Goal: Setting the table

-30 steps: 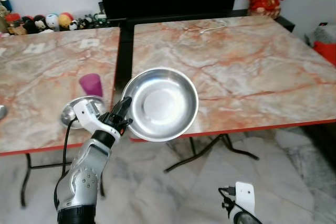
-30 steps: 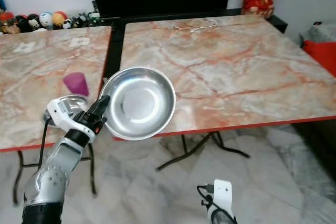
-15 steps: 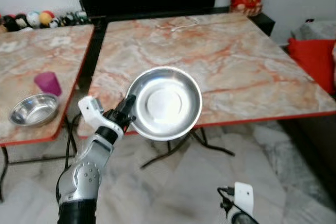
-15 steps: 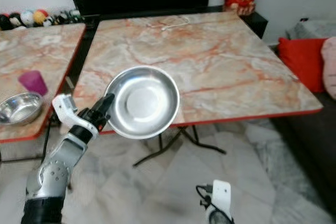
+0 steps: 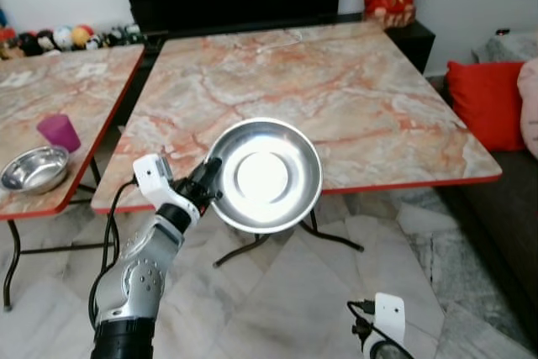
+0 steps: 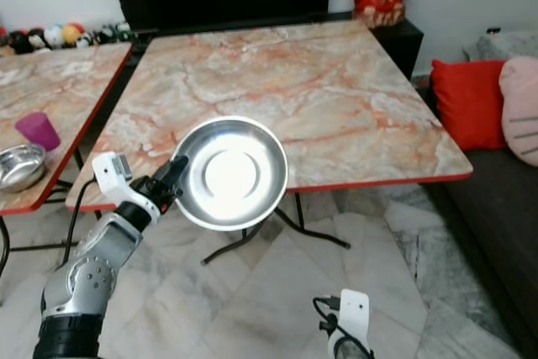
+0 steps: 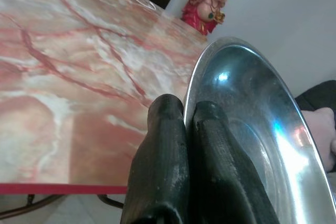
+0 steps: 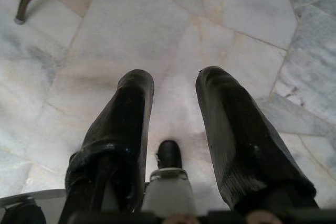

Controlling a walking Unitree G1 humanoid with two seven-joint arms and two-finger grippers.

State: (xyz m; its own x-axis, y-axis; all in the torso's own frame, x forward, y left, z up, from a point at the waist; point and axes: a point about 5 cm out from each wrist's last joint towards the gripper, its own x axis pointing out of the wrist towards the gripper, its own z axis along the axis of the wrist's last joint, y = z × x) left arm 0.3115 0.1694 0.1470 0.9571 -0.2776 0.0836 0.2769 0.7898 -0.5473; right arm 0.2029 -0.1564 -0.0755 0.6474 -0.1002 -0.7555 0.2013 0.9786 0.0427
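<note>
Round shiny steel plate (image 5: 267, 176) pinched at rim by left gripper (image 5: 208, 184), tilted hollow toward camera, held over near edge of marble table (image 5: 353, 98); camera view shifted since earlier; right gripper (image 8: 173, 135) fingers parted, idle

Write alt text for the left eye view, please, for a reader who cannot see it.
The robot's left gripper holds a round steel plate by its rim, above the near edge of a marble table. To the left, a second table carries a steel bowl and a purple cup.

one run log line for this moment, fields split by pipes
left gripper: shut on steel plate rim, held over near edge of marble table | right gripper: open, idle above floor | step: plate not yet placed
</note>
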